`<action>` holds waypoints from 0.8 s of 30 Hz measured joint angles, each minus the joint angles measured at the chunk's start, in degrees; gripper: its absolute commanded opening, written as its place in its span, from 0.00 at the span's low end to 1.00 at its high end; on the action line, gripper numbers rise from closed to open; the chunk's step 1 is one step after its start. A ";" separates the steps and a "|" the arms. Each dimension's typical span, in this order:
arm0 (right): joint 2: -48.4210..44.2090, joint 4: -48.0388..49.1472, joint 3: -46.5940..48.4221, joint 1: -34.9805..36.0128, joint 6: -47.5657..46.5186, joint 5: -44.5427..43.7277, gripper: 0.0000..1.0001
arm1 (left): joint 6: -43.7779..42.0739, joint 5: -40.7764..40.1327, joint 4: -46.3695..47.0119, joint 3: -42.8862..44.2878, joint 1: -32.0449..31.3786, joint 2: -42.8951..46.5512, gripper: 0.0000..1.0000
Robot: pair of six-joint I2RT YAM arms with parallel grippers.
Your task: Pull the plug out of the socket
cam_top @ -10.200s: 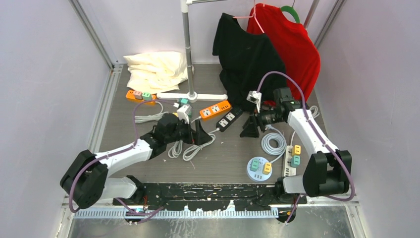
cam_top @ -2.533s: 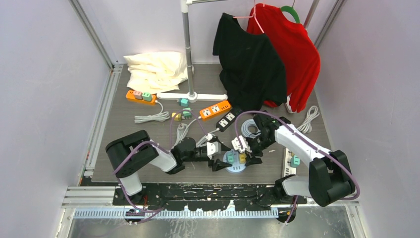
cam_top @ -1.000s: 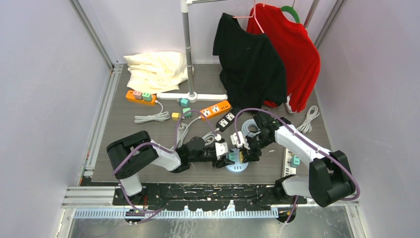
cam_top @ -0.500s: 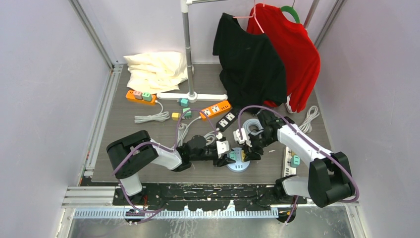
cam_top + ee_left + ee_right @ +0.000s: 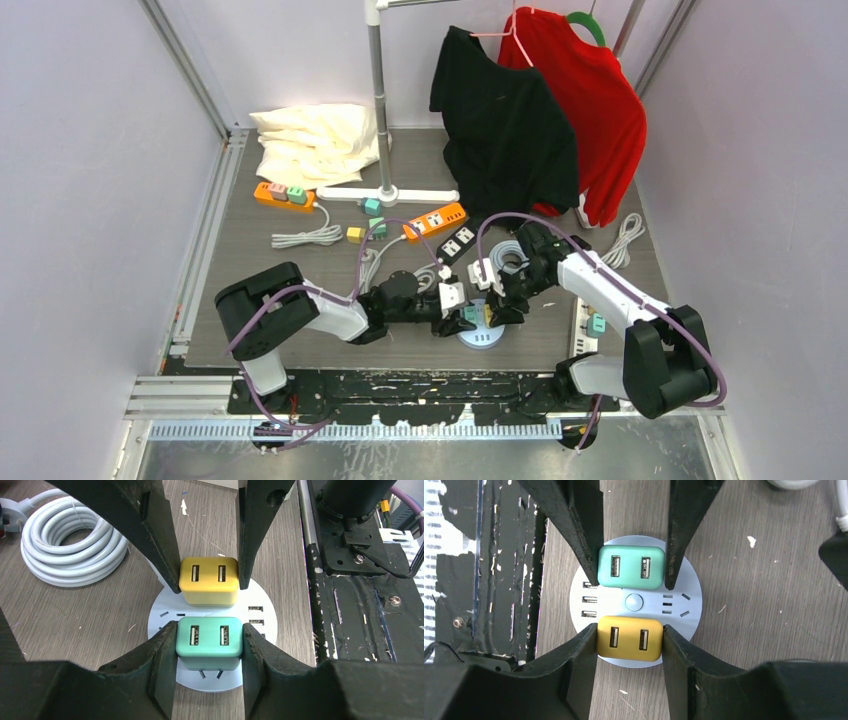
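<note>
Left claw (image 5: 207,632) grasps green plug (image 5: 209,642), prongs hidden, apparently part-withdrawn from socket (image 5: 649,602); right claw (image 5: 629,641) grasps yellow plug (image 5: 208,580) at 12 o'clock, apparently seated.

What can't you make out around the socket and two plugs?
Prongs of yellow square plug: both wrist views, hidden under its body.
Teal square plug: top view, too small, crowded by left claw and right claw.
Round bluish socket, side edges: left wrist view, behind left claw.

A cream cloth lies at the bench's (image 5: 250,270) far left corner. A black shirt (image 5: 500,120) and a red shirt (image 5: 590,100) hang on a rack (image 5: 378,90). An orange power strip (image 5: 435,220) lies just beside a black power strip (image 5: 458,241).
</note>
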State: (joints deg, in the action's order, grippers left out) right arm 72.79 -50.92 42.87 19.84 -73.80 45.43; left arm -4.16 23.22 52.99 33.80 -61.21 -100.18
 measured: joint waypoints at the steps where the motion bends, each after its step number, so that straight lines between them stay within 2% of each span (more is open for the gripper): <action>1: -0.02 0.31 0.00 -0.44 0.83 0.00 0.01 | 0.20 0.15 -0.15 0.13 0.17 0.00 0.00; 5: 0.00 -0.83 0.24 -3.54 0.35 1.29 0.01 | 0.59 0.15 -0.94 0.72 0.48 0.00 0.00; 9: 0.00 -4.50 0.74 -6.05 -5.75 2.56 0.01 | 0.74 0.39 -1.11 1.31 0.52 0.00 0.00; 15: 0.52 -7.26 0.74 -4.50 -12.90 2.86 0.01 | 0.74 0.83 -2.75 1.77 0.44 -0.02 0.00; 19: 0.66 -3.91 0.72 -2.34 -6.64 1.99 0.01 | 0.76 1.27 -3.48 2.12 0.50 -0.02 0.00; 24: 0.74 -0.74 0.72 -3.08 0.24 1.57 0.01 | 0.74 1.49 -4.61 2.80 0.96 -0.04 0.00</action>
State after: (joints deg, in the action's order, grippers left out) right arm 73.54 -51.66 43.59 16.75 -73.56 47.00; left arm -3.42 24.71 48.38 36.60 -60.25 -100.22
